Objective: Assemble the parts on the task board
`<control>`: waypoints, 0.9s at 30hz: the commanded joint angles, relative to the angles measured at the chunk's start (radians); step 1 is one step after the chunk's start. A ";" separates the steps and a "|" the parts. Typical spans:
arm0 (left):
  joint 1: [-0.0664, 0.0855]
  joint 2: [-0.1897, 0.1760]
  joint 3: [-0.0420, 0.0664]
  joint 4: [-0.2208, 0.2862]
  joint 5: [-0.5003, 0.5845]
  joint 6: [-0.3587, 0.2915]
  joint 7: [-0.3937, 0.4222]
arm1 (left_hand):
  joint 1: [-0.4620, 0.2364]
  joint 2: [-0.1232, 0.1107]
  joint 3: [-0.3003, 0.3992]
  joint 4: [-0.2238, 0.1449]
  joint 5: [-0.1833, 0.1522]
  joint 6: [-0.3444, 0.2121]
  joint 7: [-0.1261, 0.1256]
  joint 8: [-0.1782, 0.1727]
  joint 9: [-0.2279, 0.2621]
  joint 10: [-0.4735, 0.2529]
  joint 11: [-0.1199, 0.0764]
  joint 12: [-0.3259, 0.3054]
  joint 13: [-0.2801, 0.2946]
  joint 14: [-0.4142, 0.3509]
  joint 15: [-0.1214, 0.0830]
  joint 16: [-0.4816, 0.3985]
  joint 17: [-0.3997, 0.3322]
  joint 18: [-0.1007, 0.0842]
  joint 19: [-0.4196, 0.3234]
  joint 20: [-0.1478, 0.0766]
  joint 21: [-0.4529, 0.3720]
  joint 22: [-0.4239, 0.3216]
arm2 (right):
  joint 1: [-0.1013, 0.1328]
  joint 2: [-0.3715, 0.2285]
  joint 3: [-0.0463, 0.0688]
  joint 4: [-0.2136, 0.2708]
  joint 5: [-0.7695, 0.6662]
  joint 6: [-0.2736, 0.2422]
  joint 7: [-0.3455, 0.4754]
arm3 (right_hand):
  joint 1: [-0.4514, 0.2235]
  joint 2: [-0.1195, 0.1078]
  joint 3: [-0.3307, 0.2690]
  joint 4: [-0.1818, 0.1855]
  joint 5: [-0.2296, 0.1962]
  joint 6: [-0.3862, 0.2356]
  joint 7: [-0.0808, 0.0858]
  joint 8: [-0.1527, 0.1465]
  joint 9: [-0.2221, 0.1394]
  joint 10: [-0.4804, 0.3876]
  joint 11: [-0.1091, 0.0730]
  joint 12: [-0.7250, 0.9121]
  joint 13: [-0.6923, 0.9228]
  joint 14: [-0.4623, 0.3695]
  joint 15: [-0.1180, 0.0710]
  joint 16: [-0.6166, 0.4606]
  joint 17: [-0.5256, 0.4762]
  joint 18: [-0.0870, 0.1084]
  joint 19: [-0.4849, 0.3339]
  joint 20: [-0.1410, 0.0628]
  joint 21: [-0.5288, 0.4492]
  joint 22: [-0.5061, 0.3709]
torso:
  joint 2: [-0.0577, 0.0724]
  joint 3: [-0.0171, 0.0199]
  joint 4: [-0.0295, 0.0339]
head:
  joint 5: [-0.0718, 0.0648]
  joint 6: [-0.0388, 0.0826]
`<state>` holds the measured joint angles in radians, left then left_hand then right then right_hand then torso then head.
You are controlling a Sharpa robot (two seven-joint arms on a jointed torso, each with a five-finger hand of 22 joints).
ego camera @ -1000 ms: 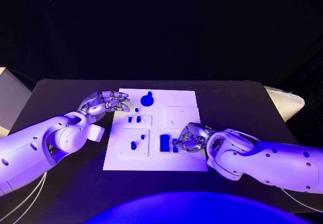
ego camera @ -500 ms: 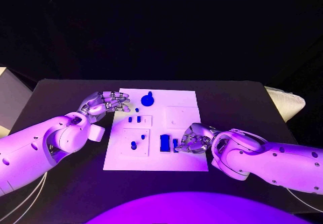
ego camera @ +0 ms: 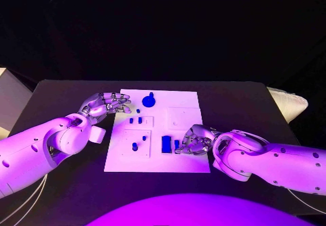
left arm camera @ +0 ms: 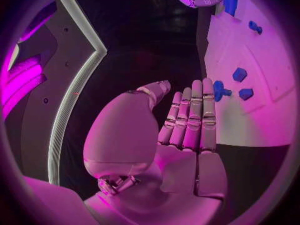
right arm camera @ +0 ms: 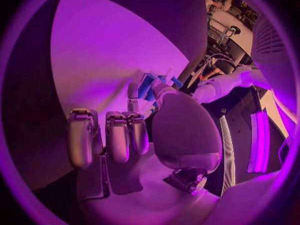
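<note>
The white task board (ego camera: 183, 101) lies in the middle of the black table. A tall blue block (ego camera: 166, 143) stands near its front edge. Right beside the block, my right hand (ego camera: 193, 140) hovers over a small blue part (ego camera: 176, 144) standing on the board; the right wrist view shows the same small blue part (right arm camera: 148, 84) near the tips of that hand (right arm camera: 137, 130). My left hand (ego camera: 107, 103) hovers at the board's far left edge and holds nothing; in the left wrist view its fingers (left arm camera: 190, 120) are straight. A round blue knob piece (ego camera: 148, 100) sits just right of it.
Several small blue parts (ego camera: 136, 120) sit in the white panels on the board's left half, and a plain square panel (ego camera: 183, 117) is on its right half. A pale box (ego camera: 5, 94) stands off the table's left edge, a white object (ego camera: 289, 103) off its right edge.
My right hand has shifted slightly to the right and away from me, and the small blue part near its fingertips stayed in place. The left hand has stayed put.
</note>
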<state>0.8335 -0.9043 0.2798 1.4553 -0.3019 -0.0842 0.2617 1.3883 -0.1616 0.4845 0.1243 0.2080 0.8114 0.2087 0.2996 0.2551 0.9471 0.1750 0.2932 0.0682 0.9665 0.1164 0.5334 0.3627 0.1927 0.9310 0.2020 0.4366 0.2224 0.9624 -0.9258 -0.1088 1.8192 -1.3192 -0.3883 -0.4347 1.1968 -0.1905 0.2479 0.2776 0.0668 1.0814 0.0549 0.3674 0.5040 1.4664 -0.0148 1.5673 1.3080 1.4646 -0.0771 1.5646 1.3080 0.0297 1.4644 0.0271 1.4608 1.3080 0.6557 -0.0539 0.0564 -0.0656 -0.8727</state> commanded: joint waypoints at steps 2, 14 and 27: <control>0.000 0.002 0.001 0.002 0.003 0.015 0.004 | -0.003 0.006 -0.002 0.005 0.003 -0.007 0.034 0.005 -0.001 -0.006 0.003 0.004 0.000 -0.010 -0.001 -0.003 0.001 -0.013 -0.003 0.007 -0.006 -0.001 | -0.004 0.007 -0.001 -0.006 -0.011 0.023 -0.007 | 0.014 0.005 -0.005 0.001 -0.006 0.001 -0.001 0.003 -0.002 0.104 -0.005 0.003 0.263 0.106 -0.005 0.006 0.263 -0.011 0.091 -0.005 0.002 0.237 | 0.000 -0.0005 -0.0001 | 0.001 0.000; -0.001 0.001 0.001 0.002 0.003 0.017 0.004 | -0.003 0.006 -0.002 0.006 0.003 -0.007 0.034 0.006 -0.001 -0.006 0.003 0.005 0.000 -0.010 -0.001 -0.004 0.002 -0.013 -0.003 0.007 -0.008 -0.002 | -0.006 0.018 -0.001 -0.019 -0.038 0.018 -0.020 | 0.049 0.021 0.004 -0.003 -0.004 0.003 -0.004 0.003 -0.003 0.104 -0.007 0.003 0.263 0.106 -0.008 0.006 0.263 -0.011 0.091 -0.007 0.006 0.238 | -0.001 0.0001 -0.0010 | 0.001 0.000; -0.001 0.001 0.001 0.002 0.003 0.018 0.004 | -0.003 0.006 -0.002 0.006 0.003 -0.007 0.034 0.006 -0.001 -0.006 0.003 0.005 0.000 -0.010 -0.001 -0.004 0.002 -0.013 -0.003 0.007 -0.008 -0.002 | -0.006 0.023 -0.001 -0.030 -0.025 0.019 0.008 | 0.062 0.014 -0.006 -0.001 -0.017 0.006 -0.005 0.005 -0.004 0.104 -0.008 0.003 0.263 0.106 -0.008 0.006 0.263 -0.012 0.092 -0.008 0.008 0.238 | 0.000 -0.0002 -0.0007 | 0.001 0.000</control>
<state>0.8323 -0.9046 0.2798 1.4553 -0.3019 -0.0825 0.2604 1.3883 -0.1616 0.4844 0.1243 0.2080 0.8114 0.2087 0.3006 0.2552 0.9471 0.1750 0.2932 0.0682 0.9629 0.1128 0.5334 0.3636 0.1927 0.9310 0.2019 0.4322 0.2210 0.9605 -0.9012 -0.1068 1.7960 -1.3391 -0.3880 -0.4281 1.2482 -0.1793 0.2468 0.2787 0.0536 1.0835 0.0528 0.3674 0.5010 1.4664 -0.0147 1.5673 1.3076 1.4646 -0.0771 1.5646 1.3077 0.0297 1.4644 0.0272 1.4656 1.3077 0.6551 -0.0538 0.0556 -0.0646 -0.8727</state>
